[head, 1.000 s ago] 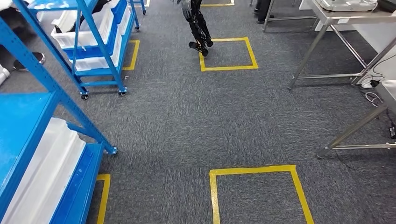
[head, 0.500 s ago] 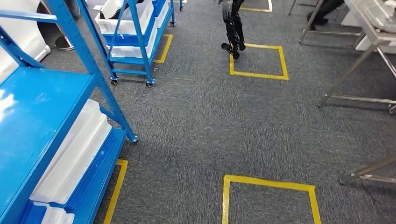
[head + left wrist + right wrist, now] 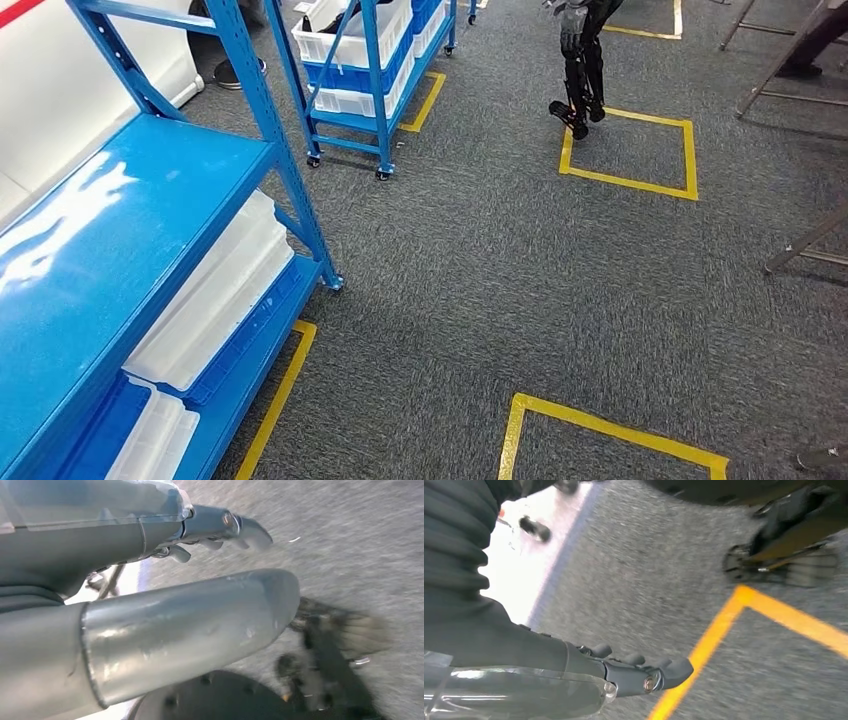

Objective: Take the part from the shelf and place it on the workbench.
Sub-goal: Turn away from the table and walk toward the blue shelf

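A blue shelf unit (image 3: 130,200) fills the left of the head view, with long white trays (image 3: 215,290) on its lower level; its top level is bare and glossy. I cannot pick out a part on it. My left hand (image 3: 200,575) hangs over grey carpet, its fingers (image 3: 235,527) stretched out apart from the thick thumb, holding nothing. My right hand (image 3: 624,672) also hangs above the carpet with fingers loosely extended and nothing in them.
A second blue wheeled rack (image 3: 375,90) with white bins (image 3: 350,45) stands farther back. Another robot's dark legs (image 3: 580,70) stand at a yellow tape square (image 3: 630,150). Another tape square (image 3: 600,430) lies near me. Metal table legs (image 3: 805,245) are at the right edge.
The whole head view has swung left: the near blue shelf now takes up more of the picture, and the metal tables have slid off to the right.
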Controlling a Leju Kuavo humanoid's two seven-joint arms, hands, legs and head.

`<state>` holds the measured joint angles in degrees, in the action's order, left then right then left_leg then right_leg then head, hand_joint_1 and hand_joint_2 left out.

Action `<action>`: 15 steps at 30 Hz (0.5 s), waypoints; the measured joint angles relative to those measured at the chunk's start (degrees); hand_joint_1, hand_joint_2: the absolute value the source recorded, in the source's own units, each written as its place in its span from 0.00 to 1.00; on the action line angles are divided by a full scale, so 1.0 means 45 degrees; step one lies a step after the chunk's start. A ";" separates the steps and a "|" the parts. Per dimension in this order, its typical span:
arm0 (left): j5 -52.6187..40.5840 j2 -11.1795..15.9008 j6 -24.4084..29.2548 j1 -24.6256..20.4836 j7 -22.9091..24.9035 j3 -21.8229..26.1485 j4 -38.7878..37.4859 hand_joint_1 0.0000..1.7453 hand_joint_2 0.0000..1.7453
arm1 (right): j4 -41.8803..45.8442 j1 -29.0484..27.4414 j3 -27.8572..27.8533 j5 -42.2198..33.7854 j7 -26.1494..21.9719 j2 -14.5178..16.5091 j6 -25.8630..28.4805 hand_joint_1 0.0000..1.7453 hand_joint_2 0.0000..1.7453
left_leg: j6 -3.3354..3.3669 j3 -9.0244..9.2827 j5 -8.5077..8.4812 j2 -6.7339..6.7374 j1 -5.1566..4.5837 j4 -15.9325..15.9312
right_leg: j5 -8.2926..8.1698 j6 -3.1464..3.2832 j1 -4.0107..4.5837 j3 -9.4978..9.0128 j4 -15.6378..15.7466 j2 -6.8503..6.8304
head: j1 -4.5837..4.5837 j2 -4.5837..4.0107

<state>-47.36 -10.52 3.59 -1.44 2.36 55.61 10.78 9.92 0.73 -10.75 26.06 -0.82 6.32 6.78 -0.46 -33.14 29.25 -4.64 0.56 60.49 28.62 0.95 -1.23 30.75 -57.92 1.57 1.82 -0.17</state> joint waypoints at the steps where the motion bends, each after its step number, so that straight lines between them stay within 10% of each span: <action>1: -0.0106 -0.0114 0.0139 -0.0013 0.0162 -0.0044 0.0000 0.00 0.00 | 0.0000 0.0014 0.0000 0.0039 -0.0063 0.0033 0.0024 0.00 1.00 | -0.0037 -0.0329 0.0418 0.0444 0.0000 0.0708 | -0.0004 0.0074 0.0021 -0.0005 0.0024 -0.0198 | -0.0011 0.0000; 3: -0.0232 -0.0289 0.0236 -0.0043 0.0304 -0.0137 0.0000 0.00 0.00 | 0.0000 0.0022 -0.0002 0.0067 -0.0116 0.0079 0.0049 0.00 1.00 | -0.0129 -0.1184 0.1245 0.0855 0.0019 0.2462 | 0.0023 0.0139 0.0077 0.0008 0.0024 -0.0623 | -0.0024 0.0000; 5: -0.0272 -0.0409 0.0257 -0.0023 0.0344 -0.0177 0.0000 0.00 0.00 | 0.0000 0.0042 -0.0005 0.0073 -0.0118 0.0089 0.0057 0.00 1.00 | -0.0179 -0.1472 0.1287 0.0960 0.0041 0.3103 | 0.0062 0.0137 0.0109 -0.0005 0.0015 -0.1057 | -0.0022 0.0000; 10: -0.1329 -0.0510 0.0398 -0.0013 0.1021 -0.0575 0.0000 0.00 0.00 | 0.0000 0.0141 -0.0005 0.0089 0.0060 0.0144 0.0181 0.00 1.00 | 0.0112 0.0453 -0.0261 0.1967 -0.0108 -0.0499 | 0.0232 -0.0075 0.0204 -0.0215 -0.0024 -0.1810 | -0.0017 0.0000; 13: -0.2391 -0.0526 0.0575 0.0027 0.1528 -0.1224 0.0000 0.00 0.00 | 0.0015 0.0264 -0.0009 0.0165 0.0319 0.0153 0.0226 0.00 1.00 | 0.0307 0.0477 -0.0320 0.1671 -0.0115 -0.0700 | 0.0292 -0.0277 0.0204 -0.0313 -0.0012 -0.2036 | -0.0018 0.0000; 15: -0.2732 -0.0552 0.0695 0.0057 0.1600 -0.1603 0.0000 0.00 0.00 | 0.0034 0.0291 -0.0010 0.0186 0.0347 0.0137 0.0211 0.00 1.00 | 0.0473 0.0549 -0.0444 0.1385 -0.0017 -0.0836 | 0.0681 -0.0393 0.0172 -0.0173 -0.0463 -0.1454 | -0.0005 0.0000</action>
<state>-59.65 -13.01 6.72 -1.18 9.56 48.40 10.78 10.08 2.04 -10.80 26.90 0.74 6.94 7.73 1.67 -30.67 27.25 1.60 0.49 56.73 31.68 -0.82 -0.45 29.97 -60.01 -4.98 1.80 -0.17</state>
